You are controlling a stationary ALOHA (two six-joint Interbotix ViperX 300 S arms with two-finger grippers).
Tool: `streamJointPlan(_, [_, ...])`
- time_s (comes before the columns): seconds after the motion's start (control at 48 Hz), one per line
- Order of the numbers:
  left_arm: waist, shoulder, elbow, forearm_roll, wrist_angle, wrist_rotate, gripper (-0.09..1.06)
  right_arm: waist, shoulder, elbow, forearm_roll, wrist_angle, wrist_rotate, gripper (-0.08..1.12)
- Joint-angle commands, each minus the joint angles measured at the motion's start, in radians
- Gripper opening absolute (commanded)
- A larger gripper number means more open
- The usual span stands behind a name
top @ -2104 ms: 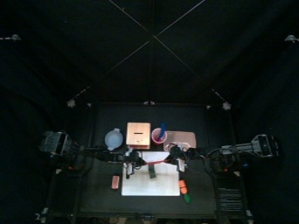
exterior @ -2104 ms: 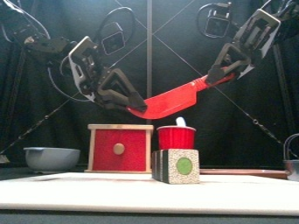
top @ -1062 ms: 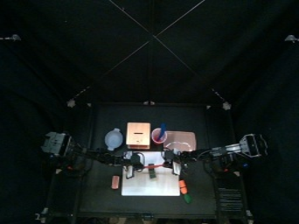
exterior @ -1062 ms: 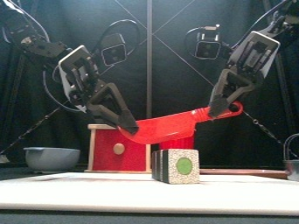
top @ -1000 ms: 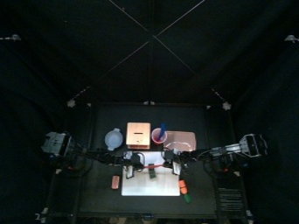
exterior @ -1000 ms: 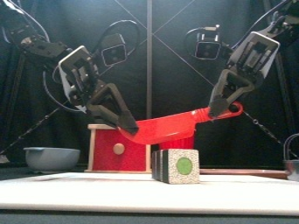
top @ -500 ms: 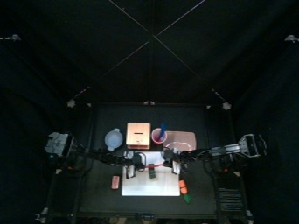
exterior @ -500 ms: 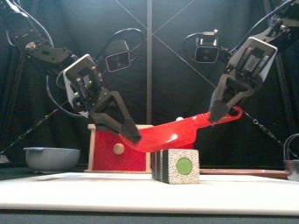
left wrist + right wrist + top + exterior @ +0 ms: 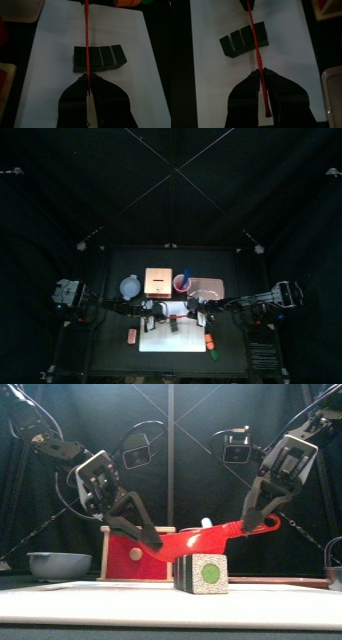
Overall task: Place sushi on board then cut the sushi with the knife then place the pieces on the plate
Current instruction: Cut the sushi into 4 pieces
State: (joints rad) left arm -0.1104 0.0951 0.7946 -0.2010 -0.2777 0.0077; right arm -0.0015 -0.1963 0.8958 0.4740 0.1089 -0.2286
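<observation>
Running left to right between your two arms, the red knife (image 9: 207,537) slopes in the front view. Its ringed handle end sits high in the right gripper (image 9: 254,515) and its tip low in the left gripper (image 9: 155,545), and both are pinched tight on it. The sushi roll (image 9: 202,573) sits on the white board (image 9: 80,599) under the blade, with its long axis front to back, so the blade crosses it. The front view gives you its square end face and a narrow strip of its side, while the left wrist view shows its blocks side by side. You cannot tell whether the edge touches the roll. From above, the arms leave the roll in sight. The pink plate (image 9: 209,284) lies behind the board, to the right.
</observation>
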Motion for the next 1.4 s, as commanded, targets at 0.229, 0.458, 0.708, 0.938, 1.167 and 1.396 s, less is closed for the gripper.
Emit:
streamJointPlan(0.229, [0.026, 0.023, -0.020, 0.006, -0.003, 0.000, 0.40, -0.011, 0.046, -0.011, 0.003, -0.005, 0.002, 0.50])
streamJointPlan(0.458, [0.044, 0.041, -0.021, 0.021, -0.003, 0.000, 0.40, -0.012, 0.084, -0.012, 0.011, -0.003, 0.003, 0.50])
streamJointPlan(0.708, [0.060, 0.061, -0.023, 0.028, -0.003, 0.000, 0.40, -0.025, 0.133, -0.026, 0.023, -0.003, 0.002, 0.50])
streamJointPlan(0.938, [0.077, 0.064, -0.025, 0.038, -0.003, 0.000, 0.40, -0.046, 0.137, -0.032, 0.020, -0.003, 0.002, 0.50])
streamJointPlan(1.167, [0.092, 0.061, -0.029, 0.051, -0.003, 0.000, 0.40, -0.064, 0.130, -0.044, 0.017, -0.005, 0.000, 0.50])
streamJointPlan(1.396, [0.086, 0.017, -0.031, 0.060, -0.003, 0.000, 0.40, -0.063, 0.081, -0.063, 0.015, 0.055, 0.000, 0.50])
